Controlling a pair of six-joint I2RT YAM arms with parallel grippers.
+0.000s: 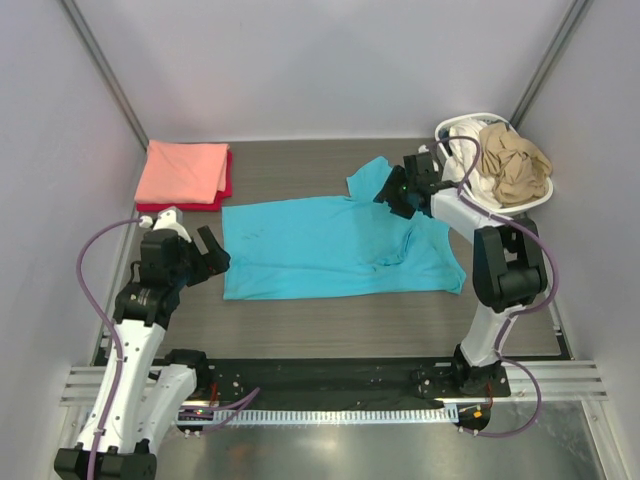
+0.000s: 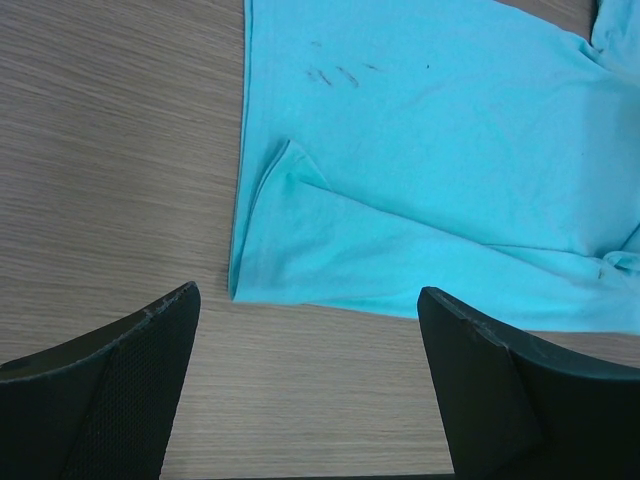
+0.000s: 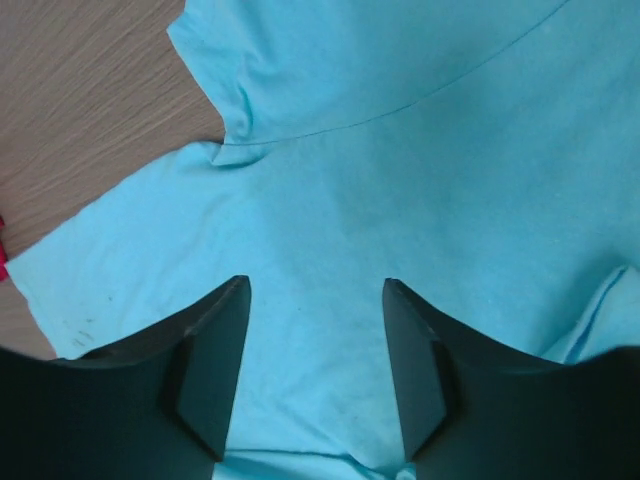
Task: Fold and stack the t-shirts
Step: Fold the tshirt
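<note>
the turquoise t-shirt [image 1: 330,250] is spread flat on the table [image 1: 300,320], its folding judged barely begun, with the left jaws held wide apart by its hem and the right jaws apart and empty over its shoulder, so an edge probably needs to be pinched next.

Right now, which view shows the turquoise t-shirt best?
The top external view: almost the whole turquoise t-shirt shows, spread on the table. The left wrist view catches a large part of the body with a crease; the right wrist view, a close patch around one sleeve.
</note>
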